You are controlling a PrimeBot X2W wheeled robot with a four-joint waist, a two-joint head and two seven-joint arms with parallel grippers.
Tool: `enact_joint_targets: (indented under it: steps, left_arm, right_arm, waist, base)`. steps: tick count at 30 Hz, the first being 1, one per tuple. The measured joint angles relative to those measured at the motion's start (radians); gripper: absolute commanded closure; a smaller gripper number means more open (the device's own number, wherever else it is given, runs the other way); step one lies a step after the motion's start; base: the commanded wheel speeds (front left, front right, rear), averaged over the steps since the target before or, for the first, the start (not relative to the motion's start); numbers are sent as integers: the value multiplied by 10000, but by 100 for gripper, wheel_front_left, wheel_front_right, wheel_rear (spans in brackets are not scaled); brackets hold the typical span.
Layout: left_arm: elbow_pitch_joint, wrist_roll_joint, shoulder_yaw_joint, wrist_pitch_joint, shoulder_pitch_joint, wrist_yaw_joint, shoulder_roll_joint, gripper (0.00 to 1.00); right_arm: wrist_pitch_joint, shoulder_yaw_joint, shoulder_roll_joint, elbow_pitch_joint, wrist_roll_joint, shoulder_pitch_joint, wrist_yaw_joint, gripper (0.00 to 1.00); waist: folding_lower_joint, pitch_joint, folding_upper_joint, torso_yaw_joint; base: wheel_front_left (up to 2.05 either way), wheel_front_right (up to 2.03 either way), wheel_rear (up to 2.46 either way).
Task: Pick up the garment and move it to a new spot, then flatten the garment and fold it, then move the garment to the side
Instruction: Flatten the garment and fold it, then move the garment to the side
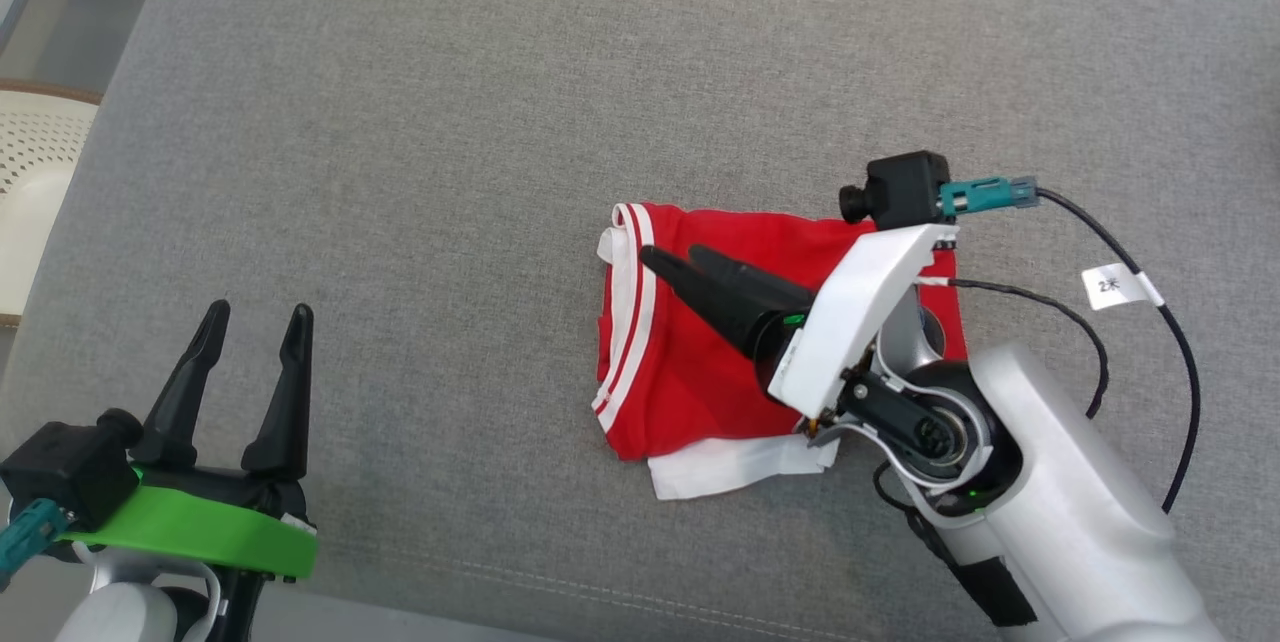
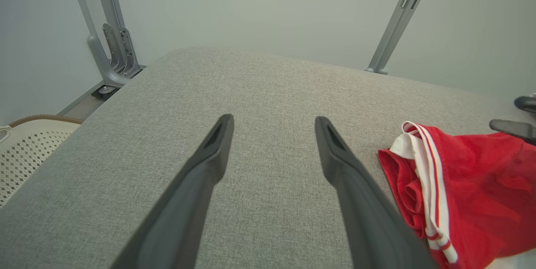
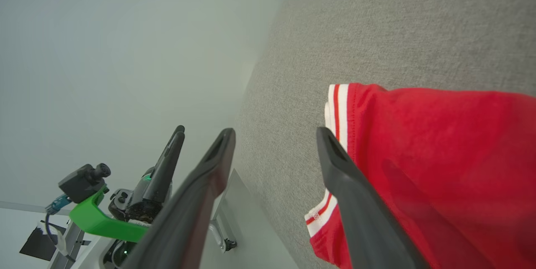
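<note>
The right gripper (image 1: 670,255) was angled low over the folded red jersey (image 1: 680,392) on the grey table (image 1: 400,172), fingers parted and empty; the left gripper (image 1: 259,310) stood open, well apart.

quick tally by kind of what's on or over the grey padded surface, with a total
garment: 1
end effectors: 2, the left end effector and the right end effector
total: 3
</note>
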Motion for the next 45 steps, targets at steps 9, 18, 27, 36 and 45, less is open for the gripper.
enact_joint_targets:
  steps: [9,18,27,36,45]
  left_arm:
    - [-102,19,268,0,66,-4,-182,0]
    - [-197,90,297,0,171,-163,-290,0]
    - [-221,242,401,0,170,-261,-453,0]
    - [-236,359,336,0,151,-395,-477,0]
    - [-117,529,393,0,142,-477,-543,0]
  right_arm:
    - [-537,-1340,-988,-732,-387,-77,52,0]
    - [-125,-1885,-2249,-255,-307,1449,36,0]
    - [-90,-2138,-2696,174,-290,1954,36,0]
    - [-35,-2065,-2266,790,27,1794,67,0]
    - [550,-1753,-2096,1103,477,848,600,100]
  waist:
    - [0,-158,0,-316]
    - [0,-55,0,-521]
    - [0,-18,1,-395]
    - [0,167,0,-112]
    - [0,143,1,114]
  base:
    - [0,0,0]
    - [0,0,0]
    - [0,0,0]
    - [0,0,0]
    - [0,0,0]
